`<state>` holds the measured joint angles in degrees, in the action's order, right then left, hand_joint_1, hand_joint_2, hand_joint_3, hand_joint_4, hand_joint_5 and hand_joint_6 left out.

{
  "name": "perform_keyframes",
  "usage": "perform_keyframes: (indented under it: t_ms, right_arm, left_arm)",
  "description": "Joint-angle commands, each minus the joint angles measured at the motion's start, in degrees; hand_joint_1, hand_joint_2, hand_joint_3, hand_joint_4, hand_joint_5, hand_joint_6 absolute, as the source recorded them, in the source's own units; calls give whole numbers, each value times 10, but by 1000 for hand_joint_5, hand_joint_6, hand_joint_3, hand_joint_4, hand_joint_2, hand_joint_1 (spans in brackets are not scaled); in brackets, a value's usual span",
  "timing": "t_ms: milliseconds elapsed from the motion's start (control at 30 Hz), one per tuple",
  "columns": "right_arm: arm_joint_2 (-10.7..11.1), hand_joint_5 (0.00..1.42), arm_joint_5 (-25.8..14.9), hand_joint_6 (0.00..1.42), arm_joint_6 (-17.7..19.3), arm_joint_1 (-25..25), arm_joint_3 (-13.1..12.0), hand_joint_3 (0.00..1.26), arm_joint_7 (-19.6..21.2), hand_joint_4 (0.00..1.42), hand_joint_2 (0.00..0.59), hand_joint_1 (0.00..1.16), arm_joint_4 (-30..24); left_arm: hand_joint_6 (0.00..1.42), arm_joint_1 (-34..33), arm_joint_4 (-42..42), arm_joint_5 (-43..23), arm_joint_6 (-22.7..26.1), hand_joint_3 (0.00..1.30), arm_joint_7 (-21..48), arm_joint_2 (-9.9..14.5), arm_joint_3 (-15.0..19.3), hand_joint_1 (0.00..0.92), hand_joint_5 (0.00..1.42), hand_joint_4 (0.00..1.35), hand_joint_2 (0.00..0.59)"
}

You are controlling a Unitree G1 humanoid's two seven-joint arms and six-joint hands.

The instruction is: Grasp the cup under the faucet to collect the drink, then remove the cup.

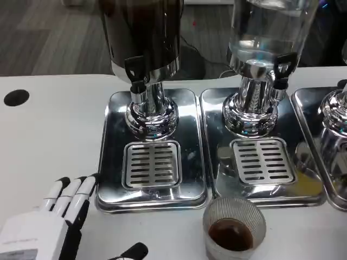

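Head view: the white worktop (49,141) carries the dark-drink dispenser (143,40) on its steel drip tray (111,162), the landmark here. The ribbed cup (234,230), holding dark drink, stands on the worktop off the tray's front right corner, apparently filled and removed. The left hand (51,219) hovers at the tray's front left corner, fingers extended, holding nothing.

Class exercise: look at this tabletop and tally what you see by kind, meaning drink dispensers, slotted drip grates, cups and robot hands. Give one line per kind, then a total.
Drink dispensers: 3 (dark one, clear one, one partly seen at the right edge)
Slotted drip grates: 2 ()
Cups: 1, the glass cup holding dark drink
Robot hands: 1, the left hand
Total: 7
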<state>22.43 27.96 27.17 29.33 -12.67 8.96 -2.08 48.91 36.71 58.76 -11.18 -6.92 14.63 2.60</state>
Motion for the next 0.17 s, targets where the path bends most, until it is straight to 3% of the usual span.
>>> perform_keyframes:
  t_ms: [33, 167]
  right_arm:
    - [5, 0, -5, 0, 9, 5, 2, 98, 0, 0, 581, 552, -7]
    - [5, 0, -5, 0, 11, 6, 3, 98, 1, 0, 580, 556, -10]
  left_arm:
    - [327, 4, 6, -5, -1, 114, -4, -1, 0, 0, 64, 1, 109]
    - [328, 3, 5, -5, -1, 114, -5, -2, -1, 0, 64, 6, 109]
